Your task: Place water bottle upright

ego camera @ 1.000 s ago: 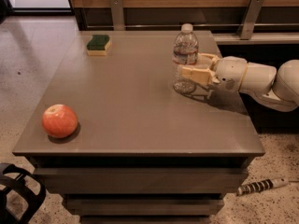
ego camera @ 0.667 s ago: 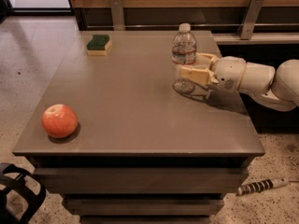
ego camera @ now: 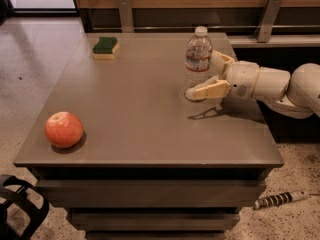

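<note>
The water bottle (ego camera: 198, 54) is clear and ribbed, with a white cap and a white-and-red label band. It stands upright on the grey-brown table (ego camera: 135, 114), right of centre towards the back. My gripper (ego camera: 200, 74) reaches in from the right at the bottle's lower half. Its fingers are spread: the near finger (ego camera: 207, 90) lies in front of the bottle's base and the far finger (ego camera: 220, 61) is behind and to its right. The bottle's base is partly hidden by the near finger.
A red apple (ego camera: 64, 129) sits near the table's front left corner. A green-and-yellow sponge (ego camera: 105, 47) lies at the back left. A wooden wall with metal brackets (ego camera: 125, 11) runs behind the table. A cable (ego camera: 278, 200) lies on the floor at the right.
</note>
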Motion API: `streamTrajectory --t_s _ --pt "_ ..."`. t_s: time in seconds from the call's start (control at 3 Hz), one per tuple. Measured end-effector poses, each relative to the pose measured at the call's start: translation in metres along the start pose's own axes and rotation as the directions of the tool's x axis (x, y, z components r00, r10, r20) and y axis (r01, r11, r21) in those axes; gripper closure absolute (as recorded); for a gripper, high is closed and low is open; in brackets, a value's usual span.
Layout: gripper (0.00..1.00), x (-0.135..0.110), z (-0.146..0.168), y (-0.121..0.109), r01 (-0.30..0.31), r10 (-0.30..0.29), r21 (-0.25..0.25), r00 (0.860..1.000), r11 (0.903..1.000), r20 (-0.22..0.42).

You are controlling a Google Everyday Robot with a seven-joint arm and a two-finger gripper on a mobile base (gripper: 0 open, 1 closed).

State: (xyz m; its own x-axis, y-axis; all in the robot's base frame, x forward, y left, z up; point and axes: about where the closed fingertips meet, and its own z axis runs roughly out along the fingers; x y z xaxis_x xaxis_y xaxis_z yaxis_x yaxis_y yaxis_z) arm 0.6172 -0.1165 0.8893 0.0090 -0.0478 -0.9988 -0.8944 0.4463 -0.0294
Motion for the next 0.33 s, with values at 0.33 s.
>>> streamTrajectory --t_s 0.33 --pt "0.00 0.0000 0.0001 0.0001 0.000 0.000 0.000 1.000 1.0000 0.000"
